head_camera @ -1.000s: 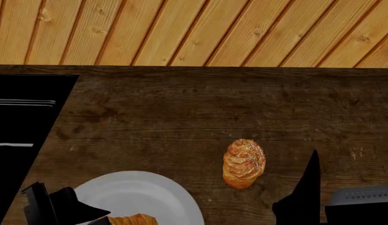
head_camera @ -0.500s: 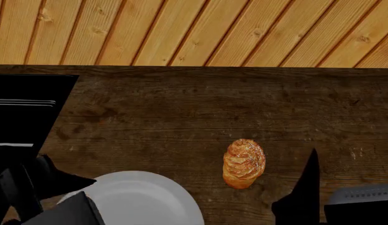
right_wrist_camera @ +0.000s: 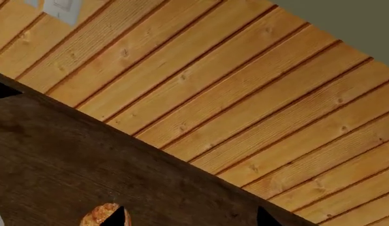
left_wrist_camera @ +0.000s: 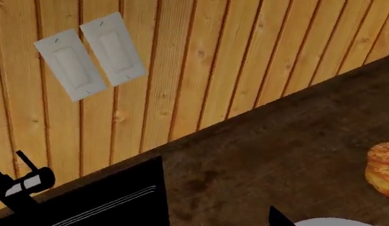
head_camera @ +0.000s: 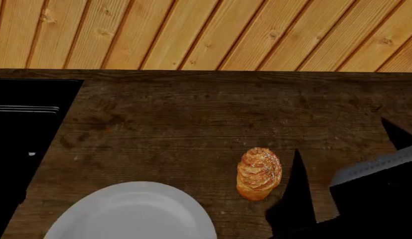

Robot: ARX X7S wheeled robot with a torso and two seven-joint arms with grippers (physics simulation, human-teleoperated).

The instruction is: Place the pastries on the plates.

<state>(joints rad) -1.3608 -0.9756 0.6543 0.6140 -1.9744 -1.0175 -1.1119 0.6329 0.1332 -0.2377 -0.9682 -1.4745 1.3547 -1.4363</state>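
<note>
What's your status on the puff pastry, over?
Right gripper open beside the oval golden-brown puff pastry, not touching. Left gripper out of head view, state unclear. Pastry lies on the dark wooden counter, apart from the round white plate. Path clear.

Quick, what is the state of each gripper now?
Left gripper: only one dark fingertip shows; cannot be told.
Right gripper: open, holding nothing.

Dark, rough-grained wooden surface (head_camera: 192,124) — pale varnished wood wall planks (head_camera: 206,32); smooth glossy white plate (head_camera: 132,214); flaky glazed puff pastry (head_camera: 259,173)
</note>
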